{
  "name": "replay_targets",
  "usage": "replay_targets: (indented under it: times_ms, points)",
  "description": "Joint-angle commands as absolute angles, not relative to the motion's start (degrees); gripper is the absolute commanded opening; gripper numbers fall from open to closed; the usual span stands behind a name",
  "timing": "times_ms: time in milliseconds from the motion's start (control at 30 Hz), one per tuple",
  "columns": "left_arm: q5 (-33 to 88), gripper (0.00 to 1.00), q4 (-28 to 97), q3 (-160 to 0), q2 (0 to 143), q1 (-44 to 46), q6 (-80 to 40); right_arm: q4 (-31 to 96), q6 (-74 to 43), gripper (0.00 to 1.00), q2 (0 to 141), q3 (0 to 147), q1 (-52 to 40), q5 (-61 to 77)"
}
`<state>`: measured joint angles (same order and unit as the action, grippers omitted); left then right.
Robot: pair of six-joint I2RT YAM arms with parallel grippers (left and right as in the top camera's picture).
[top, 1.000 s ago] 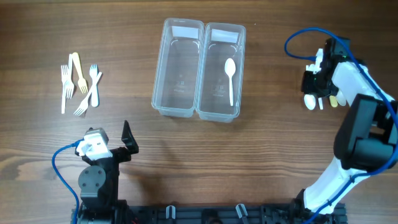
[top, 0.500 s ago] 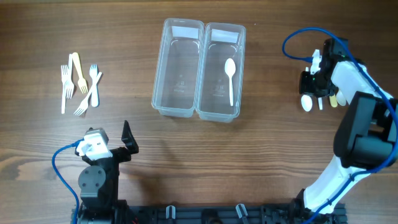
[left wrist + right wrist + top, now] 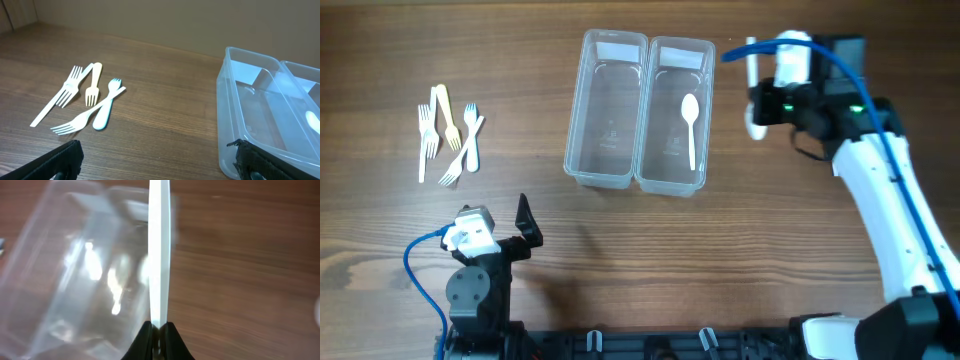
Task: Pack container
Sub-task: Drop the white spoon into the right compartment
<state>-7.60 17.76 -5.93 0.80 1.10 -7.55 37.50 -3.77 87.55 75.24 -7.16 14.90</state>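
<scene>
Nearest, by the front edge of the table (image 3: 720,270), the left gripper (image 3: 520,228) stands with its jaws spread as wide as they go. It holds nothing and touches nothing. In the left wrist view its two dark fingertips (image 3: 62,159) sit at the bottom corners with bare wood between them.

Farther out on the left lies a loose cluster of plastic forks (image 3: 447,135), flat on the wood and partly overlapping. They are well apart from the boxes.

In the middle of the table, two clear containers stand side by side with their long walls touching. The left container (image 3: 608,170) shows only its own base. The right container (image 3: 706,120) has a white spoon (image 3: 690,125) lying lengthwise in it, bowl toward the far end.

Farthest out, the right gripper (image 3: 760,100) is pinched tight on a white utensil (image 3: 751,70). In the right wrist view its fingers (image 3: 145,339) clamp the thin handle at its lower end, and the handle runs straight up the frame. From overhead the utensil runs parallel to the right container's long wall, just outside it near the far right corner, not inside. It is well above the table.
</scene>
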Motion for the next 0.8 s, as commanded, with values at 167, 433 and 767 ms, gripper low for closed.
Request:
replay_targets:
  times_ms: [167, 433, 767]
  points:
    - [-7.07, 1.00, 17.58, -5.56, 0.38, 0.84, -6.39, 27.33, -18.65, 0.04, 97.23, 75.40, -18.02, 17.04]
    - [-7.07, 1.00, 17.58, -5.56, 0.38, 0.84, -6.39, 23.57, -18.72, 0.36, 102.89, 75.40, -21.96, 16.14]
    - [-7.09, 1.00, 17.58, -5.56, 0.38, 0.84, -6.39, 34.11, -4.25, 0.62, 89.54, 75.44, -12.84, -0.49]
